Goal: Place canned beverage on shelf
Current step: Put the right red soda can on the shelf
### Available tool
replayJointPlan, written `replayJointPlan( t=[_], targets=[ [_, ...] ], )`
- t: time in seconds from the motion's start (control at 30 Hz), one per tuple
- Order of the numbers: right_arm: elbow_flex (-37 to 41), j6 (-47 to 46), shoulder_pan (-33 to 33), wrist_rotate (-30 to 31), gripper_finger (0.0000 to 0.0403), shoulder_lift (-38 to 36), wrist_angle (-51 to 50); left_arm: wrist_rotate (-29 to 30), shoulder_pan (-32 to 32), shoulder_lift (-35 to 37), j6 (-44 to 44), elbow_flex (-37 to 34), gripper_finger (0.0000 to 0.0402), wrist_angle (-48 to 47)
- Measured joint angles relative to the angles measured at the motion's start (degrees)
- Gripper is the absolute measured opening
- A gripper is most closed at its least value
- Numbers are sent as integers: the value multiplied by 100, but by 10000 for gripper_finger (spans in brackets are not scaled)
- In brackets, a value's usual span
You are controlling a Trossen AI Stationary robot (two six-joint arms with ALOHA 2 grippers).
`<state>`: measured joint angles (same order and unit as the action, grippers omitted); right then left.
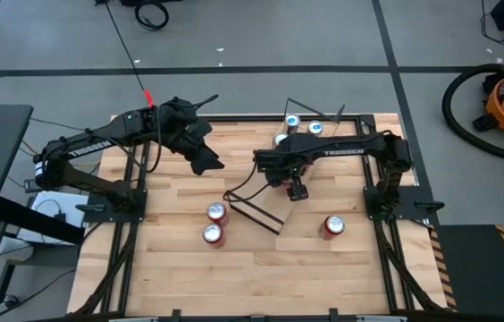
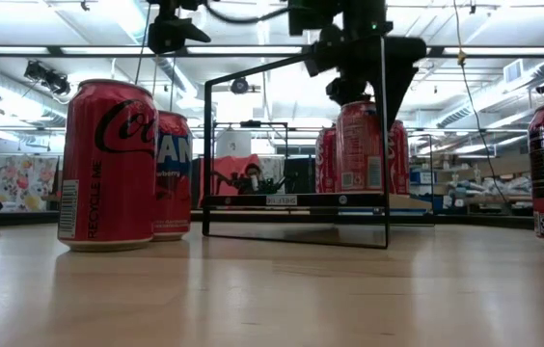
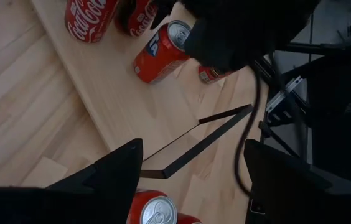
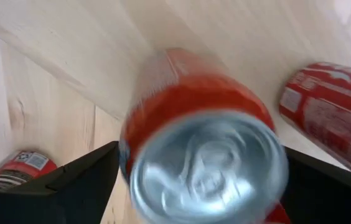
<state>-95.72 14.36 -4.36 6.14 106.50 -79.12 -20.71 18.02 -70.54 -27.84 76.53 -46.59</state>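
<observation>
Shelf: the shelf point(image 2: 296, 200) stands mid-table, a light board carried in a thin black wire frame, raised just off the tabletop point(image 1: 261, 268) so cans can line up along it.
Can in hand: a red can point(image 4: 203, 146) stands upright on the board, right under the right arm, its silver top facing the wrist camera.
Right gripper: the right gripper point(image 4: 200, 180) sits directly over that can with one finger on each side; the jaws look spread wider than the can, so I read this as a let-go, not a squeeze. From the low view I can't be sure the pads have fully cleared the sides.
Why there: the can is set beside others already on the shelf point(image 2: 327, 159), which keeps the row tight and leaves board free for more.
Left gripper: the left gripper point(image 3: 188, 168) hangs above the table near the shelf's other end, jaws apart and empty, seemingly waiting out of the way.
Still loose: two cans point(image 1: 214, 224) stand together on the tabletop in front of the left arm, and one more point(image 1: 332, 226) near the right arm's base.
Stage: my guess is this placement is about finished and the loose cans come next.
Risk: lifting off crooked could tip the fresh can.
</observation>
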Motion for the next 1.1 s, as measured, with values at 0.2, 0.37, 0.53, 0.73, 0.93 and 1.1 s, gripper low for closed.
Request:
replayJointPlan(
  t=[0.2,0.37,0.53,0.73,0.93,1.1],
  targets=[
    [2,-412,-2,8,398,-477,-41,0,0,0,9,0,290,0],
    [2,-1196,61,4,399,-929,-124,0,0,0,9,0,290,0],
    [2,-3346,6,-515,399,-1213,-6,0,0,0,9,0,290,1],
    [4,-5105,137,-59,400,-1145,349,0,0,0,9,0,290,2],
    [284,-5518,323,522,400,-1012,868,0,0,0,1,2,290,0],
    [659,-5654,424,1093,400,-1020,1077,-2,0,0,-57,2,290,-2]
  ],
)
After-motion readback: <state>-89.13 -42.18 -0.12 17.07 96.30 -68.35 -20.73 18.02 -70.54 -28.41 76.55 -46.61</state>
